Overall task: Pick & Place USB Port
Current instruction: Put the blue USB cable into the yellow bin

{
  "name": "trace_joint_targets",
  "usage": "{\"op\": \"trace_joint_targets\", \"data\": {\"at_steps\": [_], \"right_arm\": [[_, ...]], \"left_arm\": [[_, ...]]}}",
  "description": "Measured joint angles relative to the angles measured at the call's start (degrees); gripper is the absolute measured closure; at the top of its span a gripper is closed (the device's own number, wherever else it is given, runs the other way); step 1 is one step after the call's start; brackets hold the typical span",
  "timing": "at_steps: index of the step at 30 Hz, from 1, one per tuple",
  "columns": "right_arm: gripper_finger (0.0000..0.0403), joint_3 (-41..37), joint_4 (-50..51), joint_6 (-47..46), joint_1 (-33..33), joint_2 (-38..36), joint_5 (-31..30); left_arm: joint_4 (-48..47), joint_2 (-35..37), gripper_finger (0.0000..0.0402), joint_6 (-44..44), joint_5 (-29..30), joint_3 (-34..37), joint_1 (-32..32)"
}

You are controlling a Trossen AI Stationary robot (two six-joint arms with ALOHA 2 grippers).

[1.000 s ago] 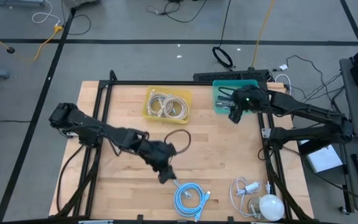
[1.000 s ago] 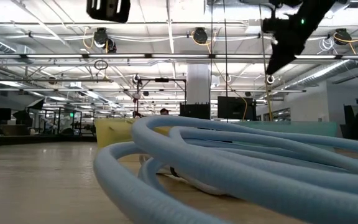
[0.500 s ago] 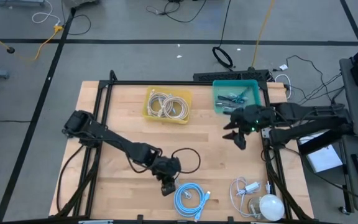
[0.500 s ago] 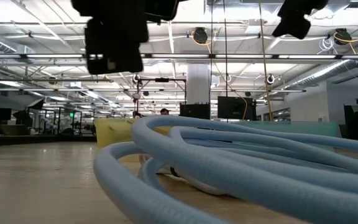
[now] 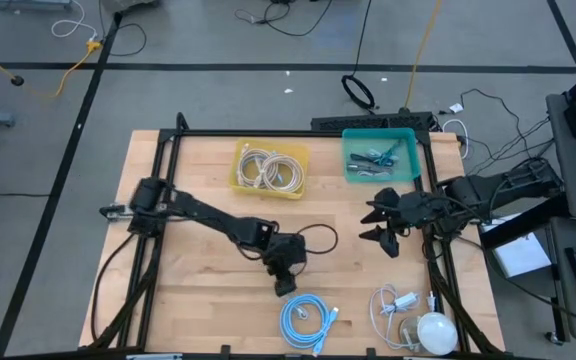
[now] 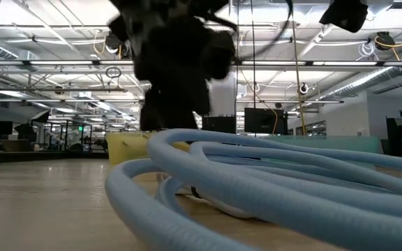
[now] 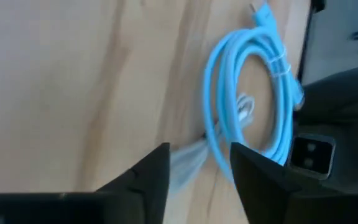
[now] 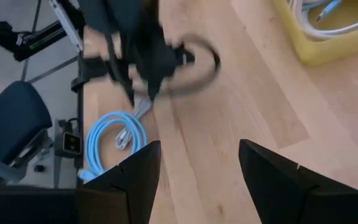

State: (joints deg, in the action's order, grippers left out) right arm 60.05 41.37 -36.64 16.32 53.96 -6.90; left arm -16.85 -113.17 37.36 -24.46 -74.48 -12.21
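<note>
Holding coiled white cables, yellow plastic bin point(image 5: 271, 168) | teal bin point(image 5: 379, 157): dark connectors | left gripper point(image 5: 285, 285) fingers apart above light-blue coiled cable point(image 5: 308, 321) | right gripper point(image 5: 385, 222) spread wide

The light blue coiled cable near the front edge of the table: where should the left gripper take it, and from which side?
Probably from above, on the arc of the light blue coiled cable nearest the left gripper, which hovers open beside it. The coil lies flat on the table, so only a top-down pinch across the bundled strands suits. The left wrist view shows that arc just ahead of the fingers. The right gripper waits, open.
</note>
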Motion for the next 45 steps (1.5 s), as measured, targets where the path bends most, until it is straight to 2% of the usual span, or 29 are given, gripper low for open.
{"op": "trace_joint_targets", "data": {"at_steps": [3, 8, 15, 25, 33, 45], "right_arm": [[0.0193, 0.00, -0.46, -1.21, 0.70, 0.08, -0.52], [0.0193, 0.00, -0.56, -2.36, 1.84, 0.11, -0.64], [0.0193, 0.00, -0.38, -1.82, 1.97, 0.13, -1.16], [0.0193, 0.00, -0.36, -2.15, 1.97, 0.11, -2.51], [0.0193, 0.00, -0.36, -2.76, 1.95, 0.14, -2.54], [0.0193, 0.00, -0.38, -2.80, 1.95, 2.47, -1.66]], "left_arm": [[7.75, -4.94, 0.0196, 3.18, -4.27, 0.01, 0.04], [15.83, -8.05, 0.0164, 8.60, -5.07, 0.01, -1.23], [17.46, -8.37, 0.0176, 10.94, -5.67, 0.00, -2.70], [24.61, -8.37, 0.0180, 15.10, -8.29, 0.00, -2.88], [24.47, -8.37, 0.0180, 15.36, -8.67, 0.00, -2.88], [21.72, -8.37, 0.0181, 13.17, -3.81, 0.00, -2.87]]}}
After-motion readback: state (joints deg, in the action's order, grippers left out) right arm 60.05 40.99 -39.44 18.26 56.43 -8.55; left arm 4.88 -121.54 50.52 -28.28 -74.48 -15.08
